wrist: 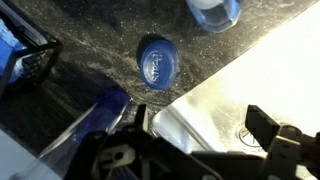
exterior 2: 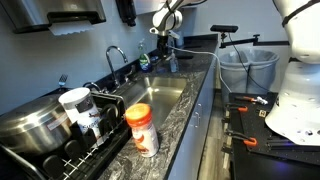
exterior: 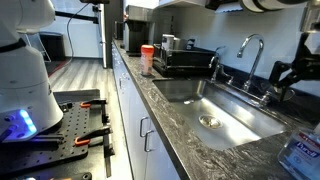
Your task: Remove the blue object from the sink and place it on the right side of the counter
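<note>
The small round blue object (wrist: 156, 60) lies flat on the dark veined counter (wrist: 90, 40), just past a corner of the steel sink (wrist: 230, 80). My gripper (wrist: 200, 120) is open and empty, hovering over that sink corner, a little short of the blue object. The drain (wrist: 255, 135) shows beside one finger. In both exterior views the gripper (exterior: 290, 72) (exterior 2: 163, 42) hangs above the counter near the faucet end of the sink (exterior: 215, 100) (exterior 2: 160, 95). The basin holds nothing I can see. The blue object shows small in the second exterior view.
A chrome gooseneck faucet (exterior: 250, 50) (exterior 2: 118, 55) stands behind the sink. A clear bottle with a blue-and-white label (exterior: 300, 155) stands on the counter; a pale blue-white thing (wrist: 213, 10) at the wrist view's top edge may be it. An orange-lidded jar (exterior 2: 142, 128), a dish rack (exterior: 185, 60) and a steel pot (exterior 2: 30, 125) fill the other end.
</note>
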You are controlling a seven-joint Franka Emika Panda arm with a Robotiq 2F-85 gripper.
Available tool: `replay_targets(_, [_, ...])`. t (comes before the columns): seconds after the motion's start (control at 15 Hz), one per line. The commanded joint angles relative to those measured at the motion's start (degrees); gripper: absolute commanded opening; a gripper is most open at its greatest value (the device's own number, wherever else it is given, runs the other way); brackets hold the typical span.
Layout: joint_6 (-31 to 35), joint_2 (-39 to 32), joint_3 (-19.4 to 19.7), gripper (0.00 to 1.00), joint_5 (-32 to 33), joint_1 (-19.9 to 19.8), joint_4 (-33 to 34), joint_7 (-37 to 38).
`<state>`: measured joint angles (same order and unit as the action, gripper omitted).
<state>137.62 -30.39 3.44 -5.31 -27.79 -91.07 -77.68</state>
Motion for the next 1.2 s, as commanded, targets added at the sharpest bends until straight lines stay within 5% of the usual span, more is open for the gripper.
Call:
replay_targets(0.0, [3.49,9.13,0.50,1.00,1.41,2.72,-12.32,-2.04])
replay_targets(0.53, [8.99,20.92,1.30,1.00,0.74,6.40,-31.13,-5.17])
replay_targets(0.6, [5.32,16.27,1.75,1.00,1.11,7.25,-24.20,-2.62])
replay_targets(1.0, [7.54,19.27,2.58,1.00,1.13,7.52,-29.34,-4.30])
replay_targets(1.13, [6.09,19.69,3.28,1.00,1.00,8.07,-29.89,0.77])
